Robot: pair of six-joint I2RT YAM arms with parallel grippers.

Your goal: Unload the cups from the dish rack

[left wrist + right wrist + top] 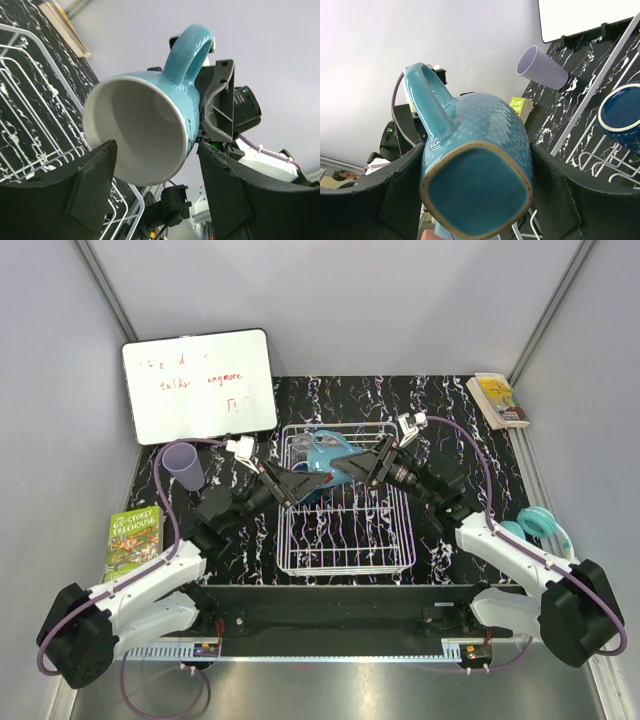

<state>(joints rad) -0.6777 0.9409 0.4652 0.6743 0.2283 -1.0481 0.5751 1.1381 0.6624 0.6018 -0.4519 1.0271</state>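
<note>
A teal mug (pixel 325 456) hangs on its side above the back of the white wire dish rack (pixel 345 545), between both grippers. My right gripper (pixel 476 150) is shut on its base end (pixel 475 185), handle up. My left gripper (pixel 155 146) is still closing at the mug's open mouth (pixel 140 135). In the top view the left gripper (pixel 312 480) and right gripper (pixel 348 468) meet tip to tip. A dark blue mug (pixel 620 115) stays in the rack. A lavender tumbler (pixel 183 465) stands on the table left of the rack.
A whiteboard (pixel 198 385) leans at the back left. A green book (pixel 133 540) lies at the left edge and another book (pixel 497 400) at the back right. Teal headphones (pixel 540 525) sit right of the rack. Both arms cross over the rack.
</note>
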